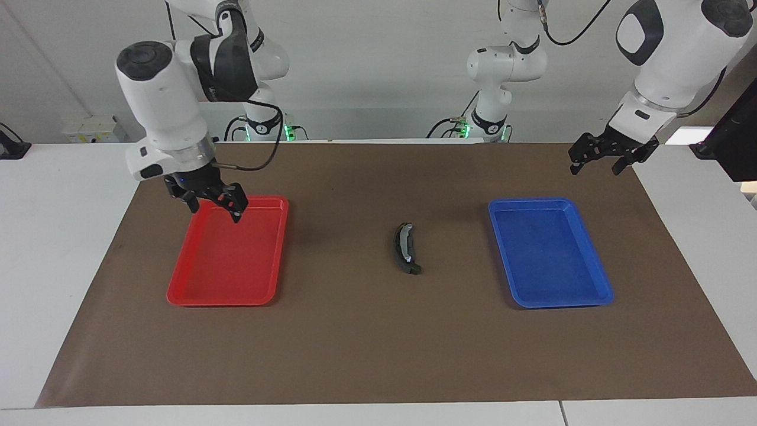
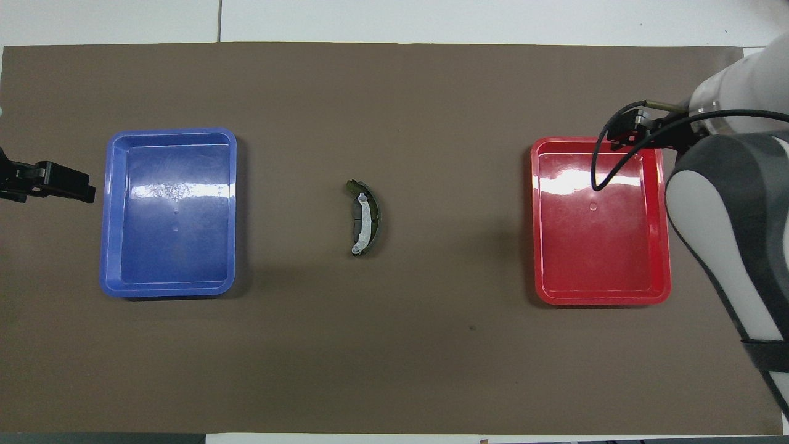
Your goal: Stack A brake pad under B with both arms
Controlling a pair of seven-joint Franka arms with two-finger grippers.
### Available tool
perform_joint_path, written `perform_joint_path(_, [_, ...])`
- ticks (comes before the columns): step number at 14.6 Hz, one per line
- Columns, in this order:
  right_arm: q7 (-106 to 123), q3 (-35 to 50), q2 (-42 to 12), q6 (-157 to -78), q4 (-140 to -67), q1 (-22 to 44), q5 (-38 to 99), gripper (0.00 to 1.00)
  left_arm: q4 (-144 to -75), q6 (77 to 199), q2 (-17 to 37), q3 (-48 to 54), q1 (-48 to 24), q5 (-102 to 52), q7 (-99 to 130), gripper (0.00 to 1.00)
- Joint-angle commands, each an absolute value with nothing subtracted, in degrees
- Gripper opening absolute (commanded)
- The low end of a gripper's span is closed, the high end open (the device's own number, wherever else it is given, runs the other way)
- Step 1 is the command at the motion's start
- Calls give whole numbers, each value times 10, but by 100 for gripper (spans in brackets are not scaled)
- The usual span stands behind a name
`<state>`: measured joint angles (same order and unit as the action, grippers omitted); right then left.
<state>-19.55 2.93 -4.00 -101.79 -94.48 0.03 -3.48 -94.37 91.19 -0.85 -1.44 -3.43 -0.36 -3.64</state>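
B, the curved crescent brake shoe [image 1: 405, 248] with a light silver strip, lies on the brown mat [image 1: 355, 343] midway between the two trays. It also shows in the overhead view [image 2: 363, 217]. The short dark pad A does not show apart from it. Dark material lies under the shoe and I cannot tell whether that is the pad. My right gripper [image 1: 214, 208] is open and empty, raised over the red tray. My left gripper [image 1: 595, 168] is open and empty, waiting over the mat's edge beside the blue tray [image 1: 556, 302].
The red tray [image 2: 601, 299] lies toward the right arm's end and the blue tray [image 2: 166, 288] toward the left arm's end, with nothing in either. The right arm [image 2: 727, 203] overhangs the red tray's outer side. White table borders the mat.
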Motion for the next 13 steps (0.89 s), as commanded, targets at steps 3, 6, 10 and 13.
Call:
perform_joint_path(3, [-99,0,25,-934,-942,-27,-25,100,-963,920,-25,-13,-33,6,-30,99])
perform_joint_path(6, [-74,-20,20,-847,-881,-27,-11,100,-963,920,-25,-13,-33,6,-31,99])
perform_joint_path(10, [-74,-12,25,-833,-887,-35,-9,100,-963,920,-25,-13,-33,6,-31,99])
perform_joint_path(13, [-78,1,28,-830,-894,-39,-9,100,-963,919,-25,-13,-33,6,-31,99])
